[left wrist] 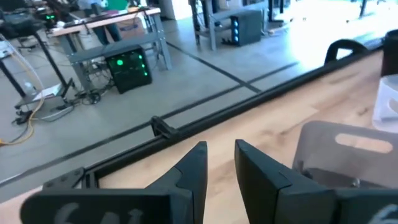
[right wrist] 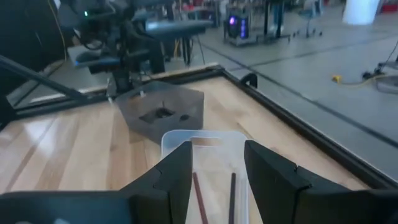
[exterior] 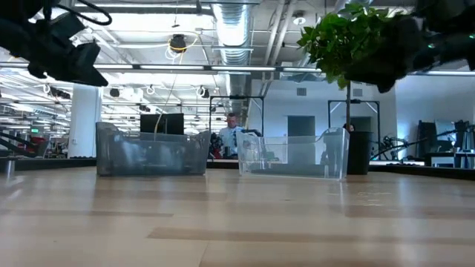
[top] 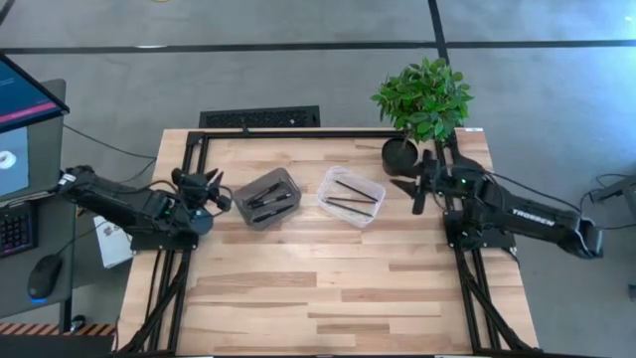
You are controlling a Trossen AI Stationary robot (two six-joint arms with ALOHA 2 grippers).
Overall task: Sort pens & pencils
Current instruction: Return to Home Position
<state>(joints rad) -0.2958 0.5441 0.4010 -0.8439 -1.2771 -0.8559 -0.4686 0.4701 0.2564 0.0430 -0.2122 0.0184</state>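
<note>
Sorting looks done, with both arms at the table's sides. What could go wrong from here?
1. The right gripper sits close beside the potted plant; any swing could brush its leaves or tip the pot.
2. The left gripper is near the dark bin holding the pens; a stray move might shove it into the clear bin.

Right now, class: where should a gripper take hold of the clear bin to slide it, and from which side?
I'd pinch the clear bin at the rim of the wall nearest the right gripper, from above: that wall is thin and upright, the top open.
</note>
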